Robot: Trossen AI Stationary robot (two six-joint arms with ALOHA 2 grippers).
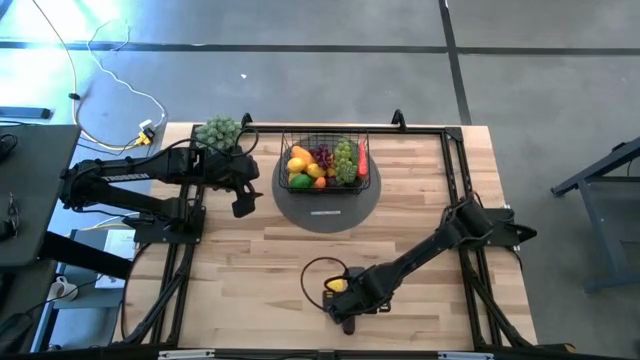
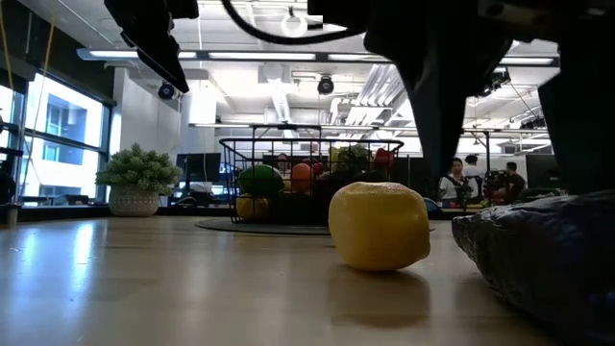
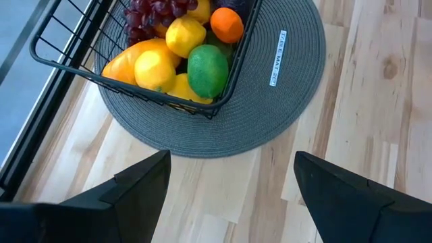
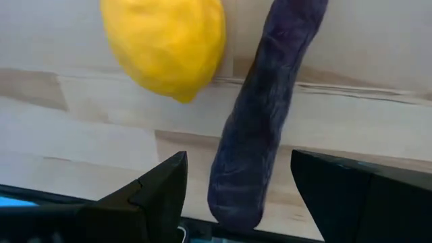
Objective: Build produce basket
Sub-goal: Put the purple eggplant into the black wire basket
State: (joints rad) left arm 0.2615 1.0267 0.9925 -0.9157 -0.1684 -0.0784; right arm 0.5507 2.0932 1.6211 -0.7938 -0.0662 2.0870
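- Your basket (image 1: 324, 165) sits on the round grey mat (image 1: 326, 208) at the far middle of the counter (image 1: 260, 270). In the left wrist view the basket (image 3: 135, 40) overhangs the mat (image 3: 270, 101) edge only slightly.
- The basket holds produce: grapes (image 3: 152, 13), lemons (image 3: 183, 35), a lime (image 3: 207, 69), an orange (image 3: 227, 24) and a red piece (image 1: 362, 160) at its right end.
- One lemon (image 1: 336, 285) lies loose on the counter near the front edge, seen close up in the low view (image 2: 379, 226).
- An eggplant (image 4: 266, 115) lies just beside that lemon (image 4: 165, 44); whether the two touch cannot be told.
- Your right hand (image 1: 345, 305) hangs low over the front of the counter. Its fingers (image 4: 155, 196) stand apart on either side of the eggplant's end, gripping nothing.
- Your left hand (image 1: 243, 203) hovers beside the mat's left edge, fingers (image 3: 135, 192) spread wide and empty.
- A leafy bunch (image 1: 218, 132) stands at the far left corner, behind the left arm.
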